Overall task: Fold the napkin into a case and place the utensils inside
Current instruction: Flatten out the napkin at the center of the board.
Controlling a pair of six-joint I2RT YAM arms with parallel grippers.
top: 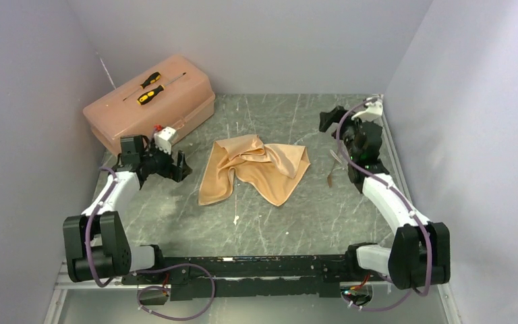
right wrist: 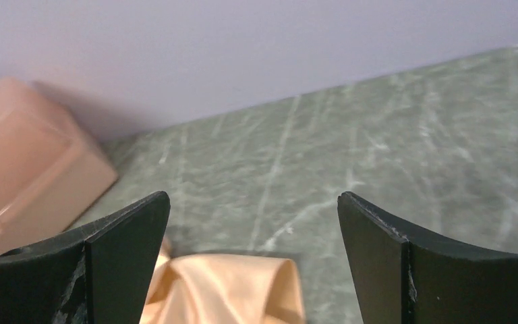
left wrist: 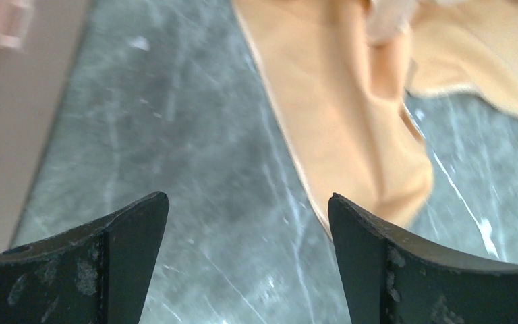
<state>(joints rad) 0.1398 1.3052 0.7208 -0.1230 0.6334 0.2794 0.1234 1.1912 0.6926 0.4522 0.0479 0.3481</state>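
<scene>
The peach-tan satin napkin lies crumpled and partly folded over itself in the middle of the table. It also shows in the left wrist view and the right wrist view. No folded case shows. Thin dull golden-brown utensils lie right of the napkin, close to the right arm. My left gripper is open and empty just left of the napkin's left edge, low over the table. My right gripper is open and empty, raised at the back right beyond the napkin.
A rigid pink toolbox stands at the back left with two yellow-and-black screwdrivers on its lid; it also shows in the right wrist view. A small pale scrap lies in front of the napkin. Purple walls enclose the table.
</scene>
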